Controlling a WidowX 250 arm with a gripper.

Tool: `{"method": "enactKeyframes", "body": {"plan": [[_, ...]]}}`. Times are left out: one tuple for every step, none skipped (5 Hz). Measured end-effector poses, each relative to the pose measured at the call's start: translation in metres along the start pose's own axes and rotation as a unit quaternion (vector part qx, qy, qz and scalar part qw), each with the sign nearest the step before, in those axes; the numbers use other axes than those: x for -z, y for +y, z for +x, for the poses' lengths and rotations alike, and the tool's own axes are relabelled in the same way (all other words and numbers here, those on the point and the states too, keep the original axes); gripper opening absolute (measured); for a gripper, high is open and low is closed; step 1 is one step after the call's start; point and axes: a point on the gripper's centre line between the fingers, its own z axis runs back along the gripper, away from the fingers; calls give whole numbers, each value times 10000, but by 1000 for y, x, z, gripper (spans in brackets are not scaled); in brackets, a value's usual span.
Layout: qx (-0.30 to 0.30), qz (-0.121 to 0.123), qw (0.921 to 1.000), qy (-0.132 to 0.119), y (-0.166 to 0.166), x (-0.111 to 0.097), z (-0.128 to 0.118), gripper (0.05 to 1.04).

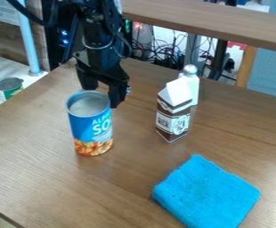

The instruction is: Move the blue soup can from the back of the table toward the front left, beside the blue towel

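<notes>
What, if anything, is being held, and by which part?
Nothing looks held: the tool is open just behind the can, which stands upright on the table. Whether they touch is hidden.

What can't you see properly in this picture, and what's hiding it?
All in the camera view:
White bottle: its lower part is behind the brown-and-white carton.
Gripper: one fingertip is hidden by the blue can.
Blue cloth: its near corner is cut off by the bottom edge.
Can's back: hidden by its own front.
</notes>
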Motion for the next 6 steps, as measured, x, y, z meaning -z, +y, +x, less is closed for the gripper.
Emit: {"method": "enactKeyframes", "body": {"plan": [[189,-7,9998,17,-11,-10,-14,1004],[254,24,9996,106,-12,-20,-27,1004],[264,43,9994,217,-13,-29,-43,1004],[300,129,9989,344,-12,-35,-57,1004],[395,184,9985,332,-13,-52,-64,1004],[316,-254,9992,42,-22,-86,-37,1004]]}}
